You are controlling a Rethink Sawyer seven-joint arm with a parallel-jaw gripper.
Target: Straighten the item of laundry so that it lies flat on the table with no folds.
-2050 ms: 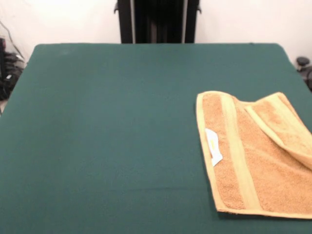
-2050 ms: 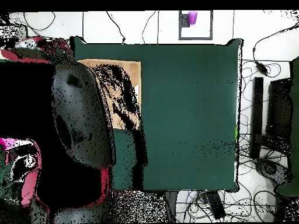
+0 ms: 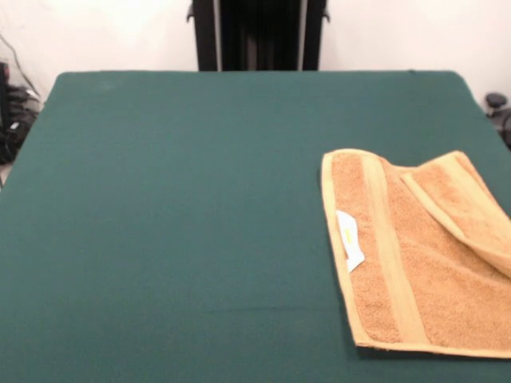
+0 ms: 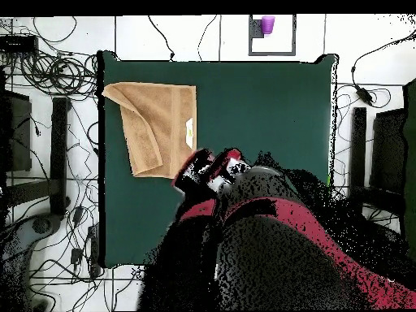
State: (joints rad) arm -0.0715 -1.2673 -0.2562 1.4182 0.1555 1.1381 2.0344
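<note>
White wall (image 3: 96,32), cable-strewn tiled floor (image 4: 49,73)

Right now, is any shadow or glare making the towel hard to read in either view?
Front view: even light, no glare; only a thin shadow under the folded corner of the towel. Overhead view: the towel is evenly lit on the table, and the arm hides only the towel's lower right corner.
</note>
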